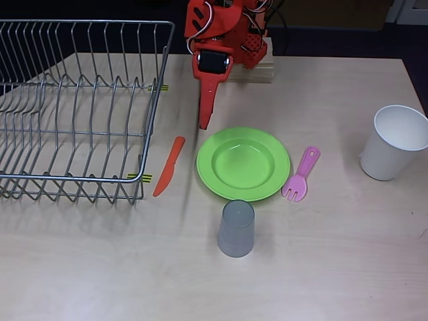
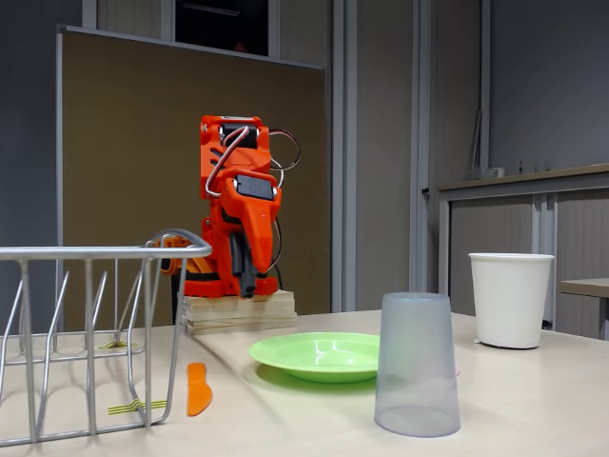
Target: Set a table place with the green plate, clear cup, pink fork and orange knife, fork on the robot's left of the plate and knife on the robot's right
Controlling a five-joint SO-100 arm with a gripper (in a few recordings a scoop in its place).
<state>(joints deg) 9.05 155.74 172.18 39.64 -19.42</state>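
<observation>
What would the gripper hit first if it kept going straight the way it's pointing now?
Probably the bare table: the gripper points down, its tip just short of the green plate rim. Depth is unclear, so it might clip that rim.

The red-orange plastic robot arm [image 1: 224,40] is folded over its base, its two-finger gripper [image 1: 203,124] pointing downward, fingers partly open.

Red-orange arm [image 2: 238,224] with black motor faces and looping white cables.
</observation>
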